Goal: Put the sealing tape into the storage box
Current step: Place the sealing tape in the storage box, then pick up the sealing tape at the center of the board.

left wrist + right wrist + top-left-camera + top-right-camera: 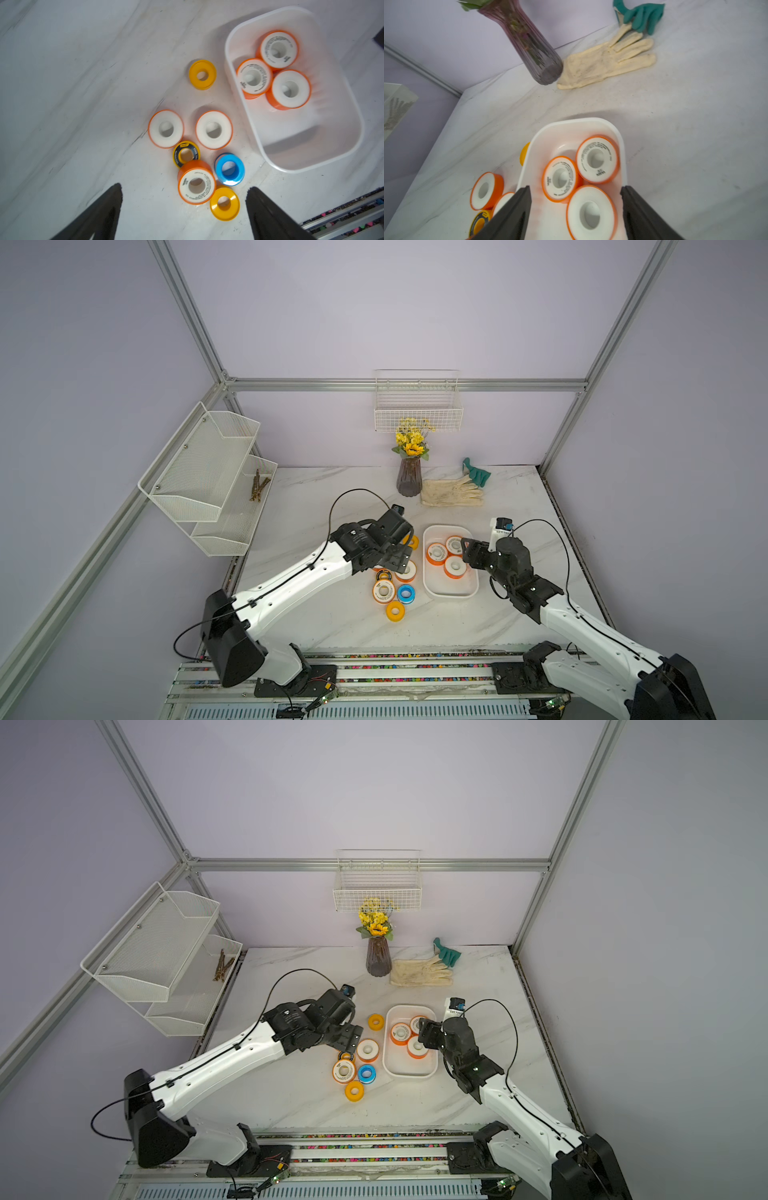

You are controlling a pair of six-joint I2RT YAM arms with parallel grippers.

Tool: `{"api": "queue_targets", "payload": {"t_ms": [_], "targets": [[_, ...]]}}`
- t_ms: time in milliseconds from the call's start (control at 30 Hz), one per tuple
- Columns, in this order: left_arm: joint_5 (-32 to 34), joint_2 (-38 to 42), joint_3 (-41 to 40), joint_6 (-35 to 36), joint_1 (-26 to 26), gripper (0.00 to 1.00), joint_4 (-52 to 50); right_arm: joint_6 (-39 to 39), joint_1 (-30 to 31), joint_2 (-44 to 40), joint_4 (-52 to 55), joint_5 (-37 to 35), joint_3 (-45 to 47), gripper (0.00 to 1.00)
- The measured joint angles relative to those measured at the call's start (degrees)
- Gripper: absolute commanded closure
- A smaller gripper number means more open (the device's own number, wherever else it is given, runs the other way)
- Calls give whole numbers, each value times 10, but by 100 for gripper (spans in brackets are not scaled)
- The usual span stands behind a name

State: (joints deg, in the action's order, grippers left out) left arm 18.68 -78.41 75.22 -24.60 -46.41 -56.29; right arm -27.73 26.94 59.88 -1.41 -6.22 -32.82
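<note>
The storage box [451,595] is a shallow white tub right of the table's middle, and three orange sealing tape spools [435,553] lie in it. My right gripper [575,189] hangs open over the box, its fingers [517,207] well above the orange spools [591,214] without touching them. Several loose spools lie on the marble left of the box: orange ones [214,129], two yellow [202,74], one blue [229,169], one black-yellow [186,154]. My left gripper [185,187] is open above this cluster, holding nothing. In both top views it covers part of the cluster [368,1050].
A purple vase of yellow flowers [409,481] stands behind the box, with a cream glove [453,491] and a green glove [478,475] beside it. A wire basket [417,414] hangs on the back wall. Mesh shelves [208,481] are on the left wall.
</note>
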Motion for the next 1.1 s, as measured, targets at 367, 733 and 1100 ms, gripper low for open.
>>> {"api": "queue_targets", "payload": {"t_ms": [367, 733, 1100], "targets": [[61, 254, -143, -12, 129, 0, -14, 40, 116, 276, 95, 75, -291, 19], [70, 299, -205, 2, 160, 0, 9, 62, 192, 525, 260, 86, -548, 14], [55, 298, -206, 4, 188, 0, 27, 88, 226, 617, 321, 73, -612, 5]]}}
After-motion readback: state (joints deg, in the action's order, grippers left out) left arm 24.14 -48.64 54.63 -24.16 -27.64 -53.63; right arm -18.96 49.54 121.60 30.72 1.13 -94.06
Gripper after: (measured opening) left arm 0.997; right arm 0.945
